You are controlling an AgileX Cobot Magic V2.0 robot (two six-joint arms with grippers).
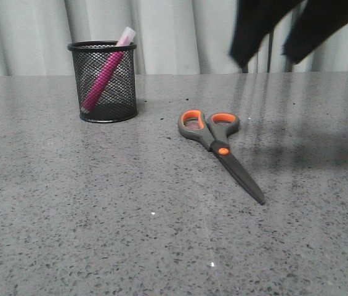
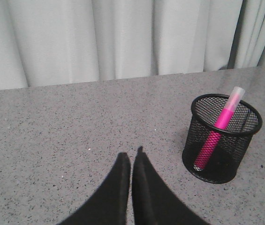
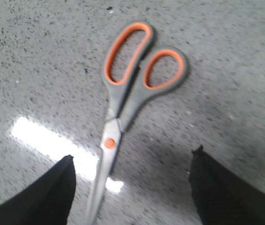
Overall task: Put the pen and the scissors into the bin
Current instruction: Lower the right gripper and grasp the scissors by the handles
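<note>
The black mesh bin point(image 1: 107, 81) stands at the back left of the table, with the pink pen point(image 1: 105, 76) leaning inside it, its whitish cap above the rim. The same bin point(image 2: 221, 136) and pen point(image 2: 215, 133) show in the left wrist view, off to one side of my shut, empty left gripper point(image 2: 131, 158). The scissors point(image 1: 218, 145) lie flat mid-table, closed, orange-lined loops toward the back. My right gripper point(image 1: 266, 58) hangs open high above them, nearer the camera. In the right wrist view the scissors point(image 3: 123, 103) lie between its spread fingertips, below them; the right gripper point(image 3: 131, 157) is open.
A grey speckled tabletop point(image 1: 100, 216) fills the scene, with a pale curtain point(image 1: 174, 31) behind its far edge. A bright light reflection point(image 3: 48, 143) lies on the table beside the scissors' blades. The right arm's shadow falls on the table to the right of the scissors.
</note>
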